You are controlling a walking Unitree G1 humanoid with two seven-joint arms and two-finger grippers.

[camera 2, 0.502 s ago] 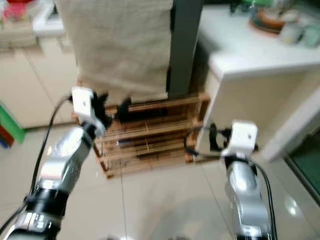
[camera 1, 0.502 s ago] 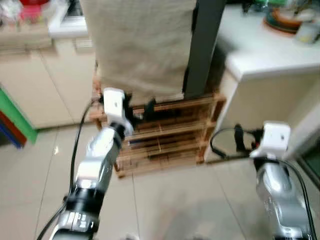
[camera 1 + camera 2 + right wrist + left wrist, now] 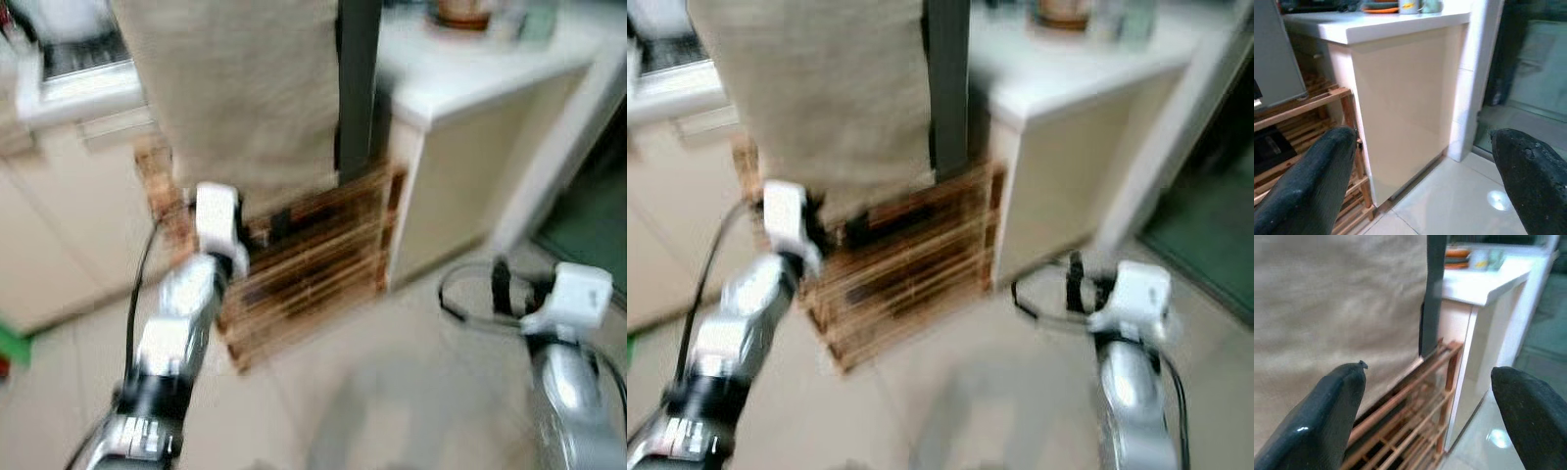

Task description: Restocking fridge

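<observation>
The fridge stands ahead, draped in a beige cloth [image 3: 245, 88], with its dark grey side [image 3: 358, 88] bare. It rests on a low wooden slatted rack [image 3: 313, 264]. My left gripper [image 3: 1427, 377] is held out in front of the cloth and the rack's top, open and holding nothing. My right gripper [image 3: 1422, 142] is open too and empty, low beside the cream counter cabinet [image 3: 1400, 98]. The eye views are blurred by motion.
A white counter [image 3: 470, 78] right of the fridge carries dishes and cups [image 3: 1469, 257]. Right of it a white post borders a dark glass doorway [image 3: 1533, 63]. Cream cabinets [image 3: 59, 245] run along the left. Glossy floor tiles [image 3: 411, 392] lie in front.
The whole picture has slid and tilted, so the camera has moved. Both arms stay held out in front much as before.
</observation>
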